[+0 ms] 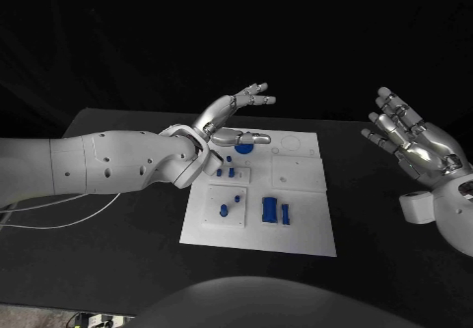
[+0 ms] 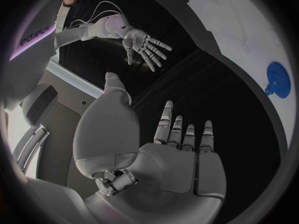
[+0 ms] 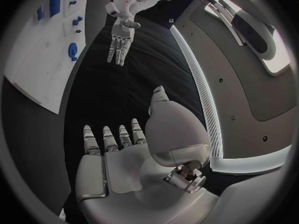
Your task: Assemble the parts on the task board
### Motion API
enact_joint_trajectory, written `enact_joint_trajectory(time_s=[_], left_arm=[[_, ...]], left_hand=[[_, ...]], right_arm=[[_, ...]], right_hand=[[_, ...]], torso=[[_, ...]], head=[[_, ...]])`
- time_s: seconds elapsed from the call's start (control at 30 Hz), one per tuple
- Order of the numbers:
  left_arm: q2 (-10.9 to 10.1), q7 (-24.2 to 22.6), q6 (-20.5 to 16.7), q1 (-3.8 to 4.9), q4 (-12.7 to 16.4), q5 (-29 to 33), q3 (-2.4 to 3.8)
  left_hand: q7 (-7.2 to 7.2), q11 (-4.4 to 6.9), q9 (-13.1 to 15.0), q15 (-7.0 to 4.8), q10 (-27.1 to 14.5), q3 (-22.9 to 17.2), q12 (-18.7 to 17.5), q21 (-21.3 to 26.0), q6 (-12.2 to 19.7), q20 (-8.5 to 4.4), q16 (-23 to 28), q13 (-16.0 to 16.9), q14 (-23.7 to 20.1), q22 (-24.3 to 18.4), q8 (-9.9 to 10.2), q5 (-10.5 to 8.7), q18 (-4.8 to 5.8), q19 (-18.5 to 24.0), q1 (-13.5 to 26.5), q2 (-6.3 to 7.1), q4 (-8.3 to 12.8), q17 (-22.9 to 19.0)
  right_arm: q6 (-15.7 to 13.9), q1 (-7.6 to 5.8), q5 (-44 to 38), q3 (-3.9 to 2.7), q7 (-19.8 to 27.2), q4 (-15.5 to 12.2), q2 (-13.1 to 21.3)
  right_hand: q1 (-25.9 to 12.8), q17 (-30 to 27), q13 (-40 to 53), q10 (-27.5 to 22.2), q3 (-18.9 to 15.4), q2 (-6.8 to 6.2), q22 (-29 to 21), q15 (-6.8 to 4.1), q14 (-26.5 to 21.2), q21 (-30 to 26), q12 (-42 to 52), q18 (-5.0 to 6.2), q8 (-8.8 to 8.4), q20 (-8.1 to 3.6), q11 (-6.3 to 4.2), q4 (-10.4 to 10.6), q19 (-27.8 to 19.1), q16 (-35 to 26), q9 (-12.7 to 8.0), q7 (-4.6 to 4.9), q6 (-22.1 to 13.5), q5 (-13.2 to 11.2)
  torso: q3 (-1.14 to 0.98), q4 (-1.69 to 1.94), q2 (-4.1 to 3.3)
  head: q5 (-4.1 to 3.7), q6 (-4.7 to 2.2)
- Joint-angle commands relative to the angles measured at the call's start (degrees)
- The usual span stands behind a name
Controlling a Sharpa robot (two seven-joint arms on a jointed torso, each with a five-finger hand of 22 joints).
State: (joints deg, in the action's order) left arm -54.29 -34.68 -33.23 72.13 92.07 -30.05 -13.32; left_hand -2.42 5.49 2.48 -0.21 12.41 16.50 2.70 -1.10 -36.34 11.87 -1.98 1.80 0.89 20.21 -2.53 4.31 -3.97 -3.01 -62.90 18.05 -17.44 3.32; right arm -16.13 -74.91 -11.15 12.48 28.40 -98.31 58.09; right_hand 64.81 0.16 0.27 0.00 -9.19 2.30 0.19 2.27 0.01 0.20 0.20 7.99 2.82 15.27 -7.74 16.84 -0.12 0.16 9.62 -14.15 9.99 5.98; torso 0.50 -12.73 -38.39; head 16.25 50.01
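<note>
The flat white rectangular task board (image 1: 296, 236) lies at the centre of the black table (image 1: 118, 253). Small blue parts (image 1: 268, 208) stand in its near half, with a round blue disc (image 1: 243, 147) at its far left corner. The silver left hand (image 1: 232, 113) hovers above that far left corner, fingers spread, holding nothing. The silver right hand (image 1: 414, 140) is raised to the right of the board, well apart from it, fingers spread and empty.
</note>
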Motion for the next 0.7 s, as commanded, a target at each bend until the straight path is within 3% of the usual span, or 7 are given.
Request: enact_joint_trajectory(time_s=[0.03,0.23,0.33,0.43,0.47,0.53,0.7], left_arm=[[0.3,-4.0,7.7,-0.01,0.0,8.8,0.03],[1.0,-3.3,9.8,-0.01,-1.0,9.7,0.03],[0.9,-1.5,4.9,-0.26,-0.8,6.6,0.28],[1.5,-1.1,3.9,-1.03,-0.9,8.1,1.13],[1.6,-1.0,3.6,-1.21,-1.0,8.5,1.33],[2.3,-0.5,2.5,-2.06,-1.0,10.2,2.28],[4.9,1.4,-2.3,-5.57,-1.4,17.2,6.19]], left_hand=[[-1.11,1.08,-0.2,-0.05,-2.4,0.2,-0.8,0.3,3.7,0.54,1.8,-0.2,-0.8,-3.5,0.4,-0.23,0.87,0.9,0.9,-0.10,0.0,-3.0],[-4.11,3.79,0.0,0.85,-5.8,0.1,-1.0,0.4,9.4,3.41,2.0,-0.1,-0.9,-7.1,0.1,-0.22,0.52,2.5,2.0,-0.22,0.1,-3.3],[2.42,-1.24,-2.5,0.21,-12.4,-9.3,-2.7,1.1,24.2,-5.13,2.0,-1.8,-0.9,-14.2,2.5,-4.31,3.97,3.0,34.5,-8.68,9.6,-3.3],[2.42,-5.49,-2.5,0.21,-12.4,-12.3,-2.7,1.1,29.1,-7.85,2.0,-1.8,-0.9,-20.2,2.5,-4.31,3.97,3.0,46.2,-12.49,12.6,-3.3],[2.42,-5.49,-2.5,0.21,-12.4,-16.5,-2.7,1.1,30.0,-11.87,2.0,-1.8,-0.9,-20.2,2.5,-4.31,3.97,3.0,48.3,-13.19,13.2,-3.3],[2.42,-5.49,-2.5,0.21,-12.4,-16.5,-2.7,1.1,31.8,-11.87,2.0,-1.8,-0.9,-20.2,2.5,-4.31,3.97,3.0,52.4,-18.05,17.4,-3.3],[2.42,-5.49,-2.5,0.21,-12.4,-16.5,-2.7,1.1,36.3,-11.87,2.0,-1.8,-0.9,-20.2,2.5,-4.31,3.97,3.0,62.9,-18.05,17.4,-3.3]], right_arm=[[3.6,0.09,3.0,0.02,6.5,0.2,0.0],[3.6,0.25,0.0,0.02,7.0,0.8,-0.1],[1.0,0.42,1.4,-0.20,3.8,0.8,-0.3],[-0.5,1.18,1.9,-0.86,3.6,1.2,-1.0],[-0.9,1.36,2.0,-1.01,3.6,1.3,-1.1],[-2.6,2.20,2.6,-1.73,3.5,1.8,-1.9],[-9.6,5.68,5.0,-4.71,2.9,3.6,-5.1]], right_hand=[[0.2,-0.2,-0.3,0.0,0.8,-0.56,-0.2,-0.64,0.0,-0.2,-0.2,1.38,0.84,-0.68,-0.63,-0.1,0.1,-0.2,-1.5,-0.41,-0.7,-0.3],[0.5,-0.2,-0.3,0.0,1.2,-0.98,-0.2,-2.10,0.0,-0.2,-0.2,1.97,2.13,-1.91,-1.15,0.0,0.1,-0.2,-3.6,-0.51,-1.1,-0.4],[-34.9,-0.2,-0.3,0.0,9.2,-2.30,-0.2,-2.27,0.0,-0.2,-0.2,-3.78,-2.82,-9.23,7.74,-9.3,0.1,-0.2,-9.6,7.58,-6.0,-6.0],[-47.2,-0.2,-0.3,0.0,9.2,-2.30,-0.2,-2.27,0.0,-0.2,-0.2,-7.99,-2.82,-15.27,7.74,-12.4,0.1,-0.2,-9.6,14.15,-10.0,-6.0],[-49.4,-0.2,-0.3,0.0,9.2,-2.30,-0.2,-2.27,0.0,-0.2,-0.2,-7.99,-2.82,-15.27,7.74,-16.8,0.1,-0.2,-9.6,14.15,-10.0,-6.0],[-53.5,-0.2,-0.3,0.0,9.2,-2.30,-0.2,-2.27,0.0,-0.2,-0.2,-7.99,-2.82,-15.27,7.74,-16.8,0.1,-0.2,-9.6,14.15,-10.0,-6.0],[-60.4,-0.2,-0.3,0.0,9.2,-2.30,-0.2,-2.27,0.0,-0.2,-0.2,-7.99,-2.82,-15.27,7.74,-16.8,0.1,-0.2,-9.6,14.15,-10.0,-6.0]], torso=[[-0.17,0.06,0.03],[-0.02,0.32,0.00],[-0.10,0.36,0.14],[-0.12,0.98,0.49],[-0.12,1.12,0.57],[-0.15,1.80,0.96],[-0.24,4.61,2.57]], head=[[-0.35,-0.01],[-0.70,-0.76],[-0.75,-0.45],[-1.52,-1.21],[-1.70,-1.38],[-2.56,-2.22],[-6.07,-5.66]])
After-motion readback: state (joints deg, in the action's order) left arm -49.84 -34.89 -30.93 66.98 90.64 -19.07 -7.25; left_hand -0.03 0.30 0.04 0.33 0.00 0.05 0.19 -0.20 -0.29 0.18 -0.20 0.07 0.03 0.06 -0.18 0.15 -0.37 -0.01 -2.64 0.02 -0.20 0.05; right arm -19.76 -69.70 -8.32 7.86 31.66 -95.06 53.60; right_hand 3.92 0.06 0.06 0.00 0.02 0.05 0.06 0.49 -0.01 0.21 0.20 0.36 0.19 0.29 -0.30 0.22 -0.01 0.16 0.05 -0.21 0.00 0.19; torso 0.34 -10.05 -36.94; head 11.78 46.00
